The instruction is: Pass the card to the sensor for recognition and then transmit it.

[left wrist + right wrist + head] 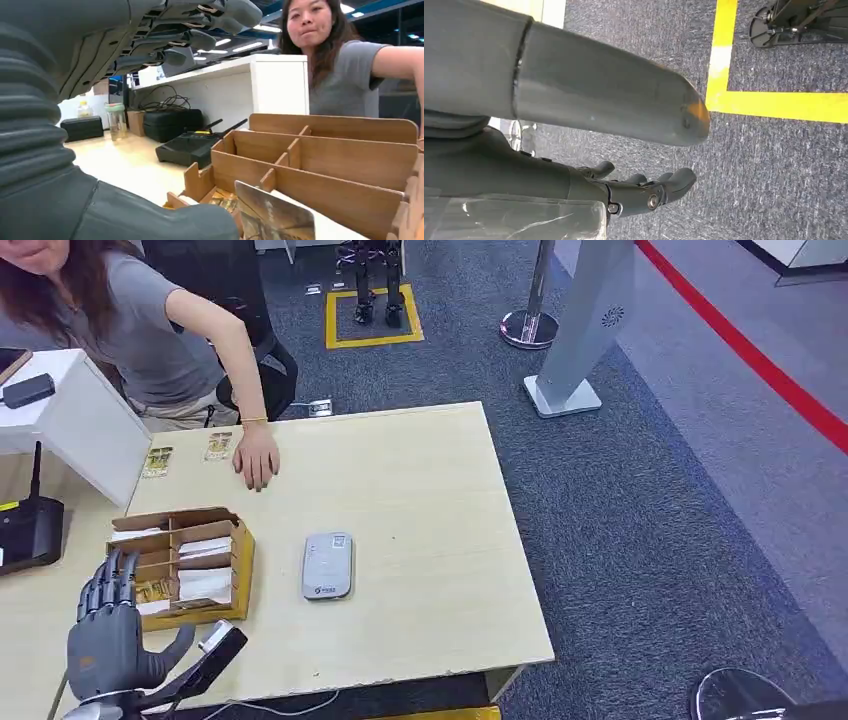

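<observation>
Both hands are seen empty with fingers spread: left hand lower left beside the card box, right hand over carpet.

Pale matt wood-look tabletop; brown cardboard-like box; smooth grey plastic sensor; matt grey robot hand; rough grey carpet floor; glossy card.

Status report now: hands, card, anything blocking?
Left hand open beside card box, holding nothing. Right hand empty over floor. Sensor unobstructed; person's hand on table.
</observation>
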You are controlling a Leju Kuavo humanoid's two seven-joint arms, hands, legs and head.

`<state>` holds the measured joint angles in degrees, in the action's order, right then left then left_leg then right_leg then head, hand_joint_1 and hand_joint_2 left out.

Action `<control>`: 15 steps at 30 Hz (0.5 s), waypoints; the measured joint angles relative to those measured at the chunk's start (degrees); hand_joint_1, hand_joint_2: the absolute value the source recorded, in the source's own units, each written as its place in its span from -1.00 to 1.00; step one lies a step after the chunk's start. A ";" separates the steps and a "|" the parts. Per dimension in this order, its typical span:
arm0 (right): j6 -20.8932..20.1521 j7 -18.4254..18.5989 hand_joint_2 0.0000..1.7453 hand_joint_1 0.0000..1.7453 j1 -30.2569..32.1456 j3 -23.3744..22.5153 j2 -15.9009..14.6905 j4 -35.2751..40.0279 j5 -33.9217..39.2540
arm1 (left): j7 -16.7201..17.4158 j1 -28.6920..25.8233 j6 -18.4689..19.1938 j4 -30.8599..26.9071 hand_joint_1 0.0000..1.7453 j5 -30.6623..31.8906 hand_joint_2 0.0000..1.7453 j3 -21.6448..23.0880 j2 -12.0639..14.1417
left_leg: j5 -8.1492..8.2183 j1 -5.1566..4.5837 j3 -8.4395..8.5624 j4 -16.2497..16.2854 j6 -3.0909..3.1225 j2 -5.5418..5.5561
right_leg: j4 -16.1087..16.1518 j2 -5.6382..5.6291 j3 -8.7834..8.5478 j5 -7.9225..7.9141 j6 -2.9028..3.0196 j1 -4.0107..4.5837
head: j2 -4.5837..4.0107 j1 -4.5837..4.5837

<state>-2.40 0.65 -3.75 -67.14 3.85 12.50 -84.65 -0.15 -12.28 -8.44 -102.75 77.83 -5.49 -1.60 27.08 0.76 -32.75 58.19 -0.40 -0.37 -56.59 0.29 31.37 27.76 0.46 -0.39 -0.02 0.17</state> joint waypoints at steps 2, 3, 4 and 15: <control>0.00 0.00 -1.00 -1.00 0.01 0.00 0.00 0.02 0.00 | 0.00 -0.01 0.00 0.05 -1.00 0.00 1.00 0.07 0.04 | 0.00 0.00 0.00 0.00 0.00 0.00 | 0.00 0.00 0.00 0.00 0.00 0.00 | 0.00 0.00; 0.00 0.00 -1.00 -1.00 0.01 0.00 0.00 0.02 0.00 | 0.00 -0.01 0.00 0.07 -1.00 0.00 1.00 0.09 0.07 | 0.00 0.00 0.00 0.00 0.00 0.00 | 0.00 0.00 0.00 0.00 0.00 0.00 | 0.00 0.00; 0.00 0.00 -1.00 -1.00 0.00 0.00 0.00 0.04 0.00 | 0.00 -0.01 0.00 0.11 -1.00 0.00 1.00 0.11 0.09 | 0.00 0.00 0.00 0.00 0.00 0.00 | 0.00 0.00 0.00 0.00 0.00 0.00 | 0.00 0.00; 0.24 0.22 -1.00 -1.00 -0.01 -0.39 0.02 0.20 0.11 | 4.53 -0.81 1.25 0.29 -1.00 5.97 1.00 1.86 0.48 | 0.00 0.00 0.00 0.00 0.00 0.00 | 0.00 0.00 0.00 0.00 0.00 0.00 | 0.00 0.00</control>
<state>-2.16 0.87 -3.76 -67.54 3.87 12.70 -84.54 4.37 -13.10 -7.19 -102.47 83.81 -3.63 -1.11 27.08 0.76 -32.75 58.19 -0.40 -0.36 -56.59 0.29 31.37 27.76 0.46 -0.39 -0.02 0.17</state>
